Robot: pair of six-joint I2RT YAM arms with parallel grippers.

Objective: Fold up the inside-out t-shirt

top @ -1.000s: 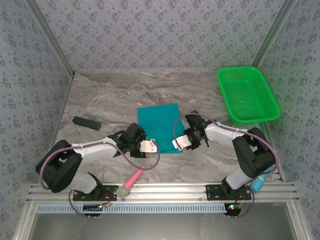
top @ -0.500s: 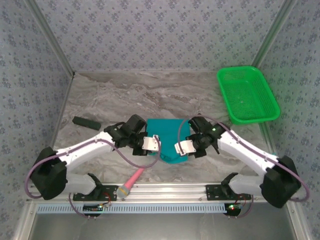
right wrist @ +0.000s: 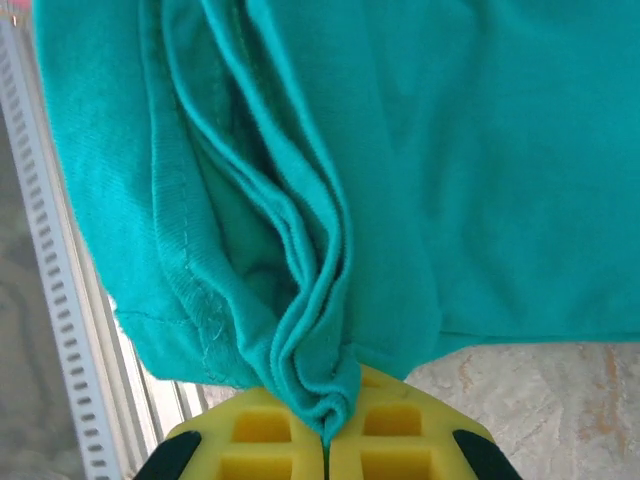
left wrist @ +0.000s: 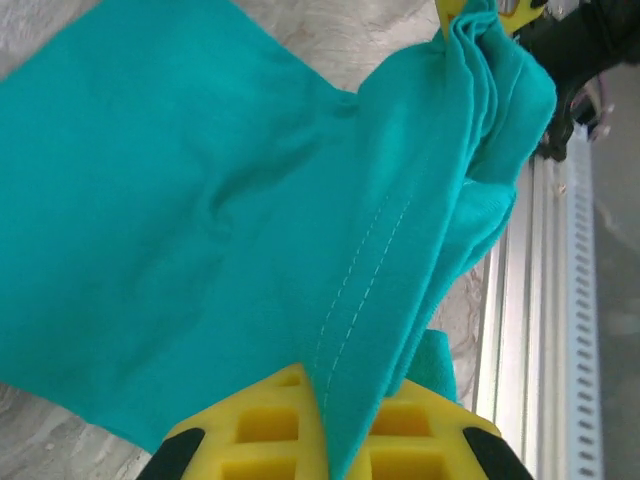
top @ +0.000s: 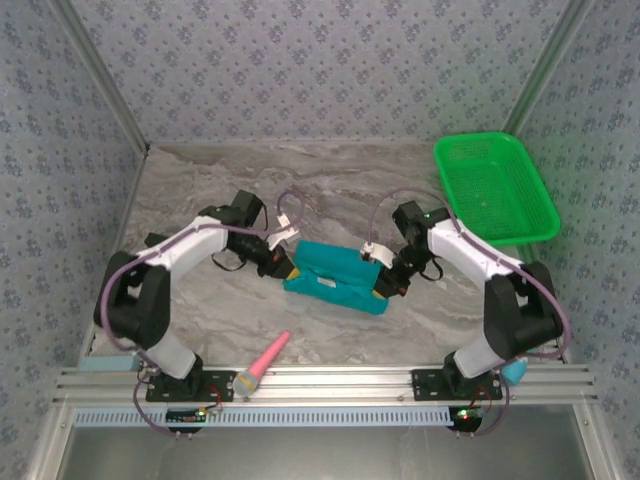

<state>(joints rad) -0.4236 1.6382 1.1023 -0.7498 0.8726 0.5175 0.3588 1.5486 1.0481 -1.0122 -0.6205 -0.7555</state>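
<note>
The teal t-shirt (top: pixel 335 275) hangs as a folded band stretched between my two grippers over the middle of the marble table. My left gripper (top: pixel 283 267) is shut on its left end; in the left wrist view a stitched fold of the t-shirt (left wrist: pixel 250 220) runs down between the yellow fingertips (left wrist: pixel 260 425). My right gripper (top: pixel 383 281) is shut on the right end. Bunched layers of the t-shirt (right wrist: pixel 300 180) are pinched between the yellow pads (right wrist: pixel 390 430) in the right wrist view. A small white tag (top: pixel 325 284) shows on the cloth.
A green plastic basket (top: pixel 494 188) sits at the back right of the table. A dark flat object (top: pixel 155 240) lies at the left, partly behind the left arm. A pink and yellow tool (top: pixel 262 361) rests by the near rail (top: pixel 330 380).
Both grippers closed on the two ends of the flat shirt and lifted it. The grippers are now higher up, and the shirt has gone from a flat rectangle to a hanging band.
</note>
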